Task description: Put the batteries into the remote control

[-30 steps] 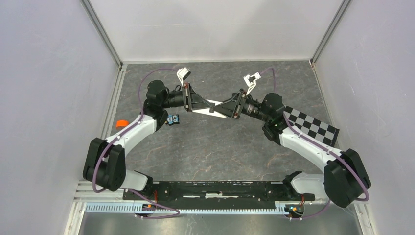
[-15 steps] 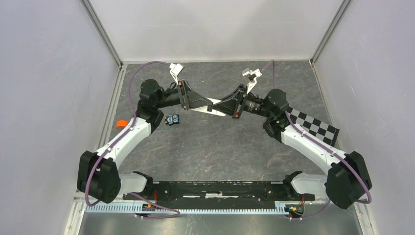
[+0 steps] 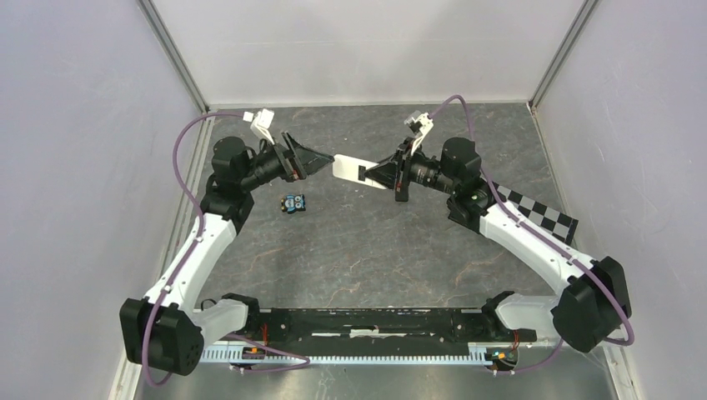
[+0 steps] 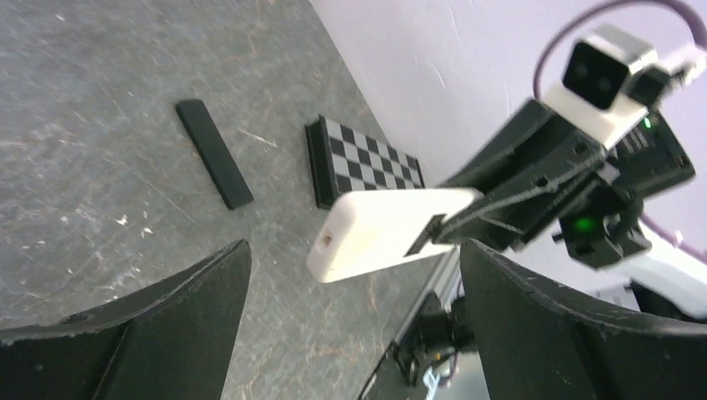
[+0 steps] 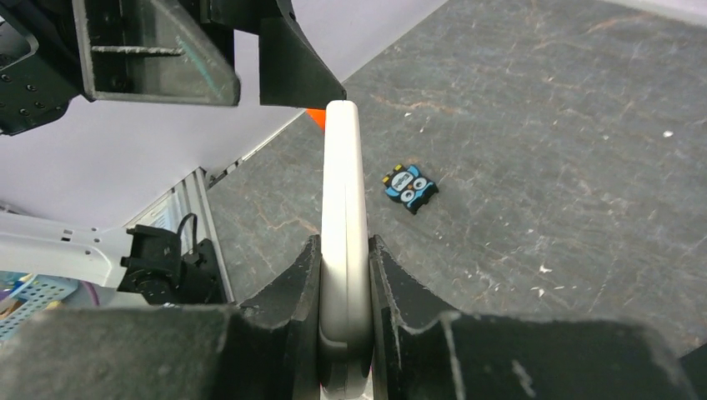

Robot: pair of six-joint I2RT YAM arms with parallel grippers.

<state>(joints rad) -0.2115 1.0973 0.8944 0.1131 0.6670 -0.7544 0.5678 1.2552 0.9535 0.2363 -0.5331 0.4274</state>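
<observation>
Above the table (image 3: 375,250), remote control (image 5: 343,183) held aloft

Right gripper (image 5: 344,254) clamps the white remote control edge-on. Left gripper (image 3: 321,158) gapes wide and empty, just off its free end. Below, near the left arm, lies a small blue owl-shaped figure.

There is one white remote (image 3: 354,167). There is one small blue owl-shaped figure. There is one flat black bar (image 4: 214,165), one checkered board (image 4: 367,162) and one orange scrap (image 5: 313,117). Two robot arms are in view: one left arm (image 3: 196,250) and one right arm (image 3: 534,246).
</observation>
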